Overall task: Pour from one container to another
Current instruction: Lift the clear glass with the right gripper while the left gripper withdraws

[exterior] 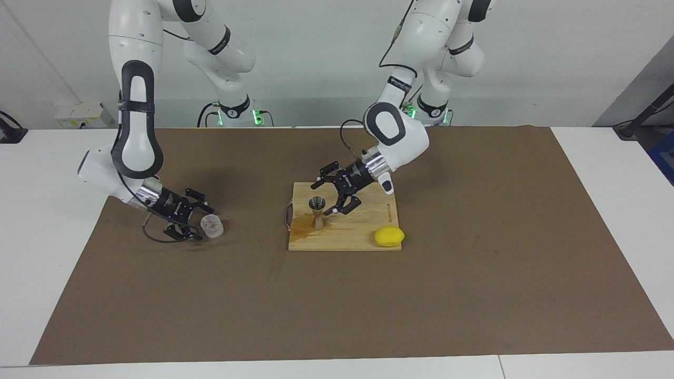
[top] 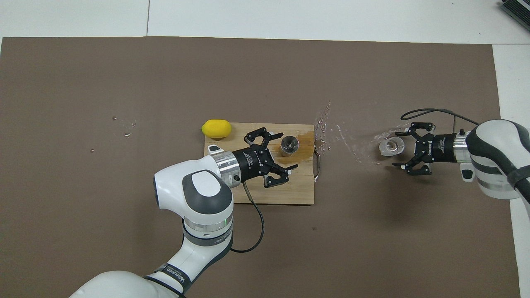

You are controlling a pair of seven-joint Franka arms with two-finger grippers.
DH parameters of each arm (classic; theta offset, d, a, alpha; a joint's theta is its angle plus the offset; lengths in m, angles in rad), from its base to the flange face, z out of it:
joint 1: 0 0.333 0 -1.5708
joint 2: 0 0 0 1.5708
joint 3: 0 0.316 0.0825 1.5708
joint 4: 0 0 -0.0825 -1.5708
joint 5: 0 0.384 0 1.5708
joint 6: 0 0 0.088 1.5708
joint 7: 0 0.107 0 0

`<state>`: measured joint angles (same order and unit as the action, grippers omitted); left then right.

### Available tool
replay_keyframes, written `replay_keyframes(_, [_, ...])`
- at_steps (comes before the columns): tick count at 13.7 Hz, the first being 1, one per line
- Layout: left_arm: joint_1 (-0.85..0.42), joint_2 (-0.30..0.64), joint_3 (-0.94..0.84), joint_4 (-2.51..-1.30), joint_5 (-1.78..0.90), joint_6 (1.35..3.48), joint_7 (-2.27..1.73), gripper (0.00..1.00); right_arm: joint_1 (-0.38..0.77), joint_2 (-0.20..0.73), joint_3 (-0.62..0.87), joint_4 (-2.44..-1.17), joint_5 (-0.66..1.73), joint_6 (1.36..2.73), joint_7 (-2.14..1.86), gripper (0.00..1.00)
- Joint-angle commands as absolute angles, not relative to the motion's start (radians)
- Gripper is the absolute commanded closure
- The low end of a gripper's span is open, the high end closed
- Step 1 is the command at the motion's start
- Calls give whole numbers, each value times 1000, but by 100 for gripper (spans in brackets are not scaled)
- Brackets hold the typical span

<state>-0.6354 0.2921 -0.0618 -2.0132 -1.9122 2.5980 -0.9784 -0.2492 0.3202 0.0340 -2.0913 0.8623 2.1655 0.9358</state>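
Observation:
The silver hourglass jigger (exterior: 317, 211) stands upright on the wooden cutting board (exterior: 363, 229), at its end toward the right arm. My left gripper (exterior: 322, 199) is low over the board, open, with its fingertips on either side of the jigger and apart from it. In the overhead view the jigger (top: 290, 145) sits between the tips of the left gripper (top: 288, 150). The small clear glass tumbler (exterior: 212, 226) sits on the brown mat toward the right arm's end. My right gripper (exterior: 204, 224) is open around it, low over the mat; the overhead view shows the right gripper (top: 395, 149) and the tumbler (top: 390, 147).
A yellow lemon (exterior: 389, 236) lies at the board's corner farthest from the robots, toward the left arm's end. A wet stain (exterior: 303, 226) darkens the board beside the jigger. Water drops (top: 343, 132) are spattered on the mat between board and tumbler. A metal handle (top: 317, 165) sticks out of the board.

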Motion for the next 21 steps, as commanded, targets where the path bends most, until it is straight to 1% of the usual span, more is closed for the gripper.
replay_keyframes(1, [-661,291,-46,-2003,-1928,2623,-989,0,-229,293,35,-2125,896,2215,907,0])
replay_keyframes(5, [-650,275,-46,-1987,-1927,2623,-994,0,-221,295,35,-2126,894,2223,904,0])
replay_keyframes(6, [-646,247,-43,-1985,-1925,2619,-996,0,-215,295,35,-2128,894,2223,896,0])
replay_keyframes(7, [-643,212,-37,-1988,-1922,2619,-997,0,-210,295,35,-2128,896,2223,887,3])
replay_keyframes(8, [-628,175,-34,-1993,-1921,2620,-996,0,-210,295,35,-2128,896,2220,887,17])
replay_keyframes(9, [-599,157,-34,-1996,-1905,2622,-996,0,-210,295,35,-2128,896,2218,887,37])
replay_keyframes(11, [-549,130,-32,-1993,-1791,2622,-996,0,-213,293,35,-2128,896,2210,887,83])
replay_keyframes(12, [-522,127,-31,-1984,-1710,2622,-994,0,-213,291,34,-2126,896,2210,888,97])
replay_keyframes(13, [-493,114,-31,-1973,-1607,2622,-994,0,-216,290,34,-2125,894,2212,888,100])
replay_keyframes(17, [-367,95,-31,-1908,-1245,2614,-996,0,-204,256,34,-2117,891,2207,911,100])
replay_keyframes(21, [-278,84,-25,-1850,-920,2614,-994,0,-108,218,31,-2112,859,2214,943,100])
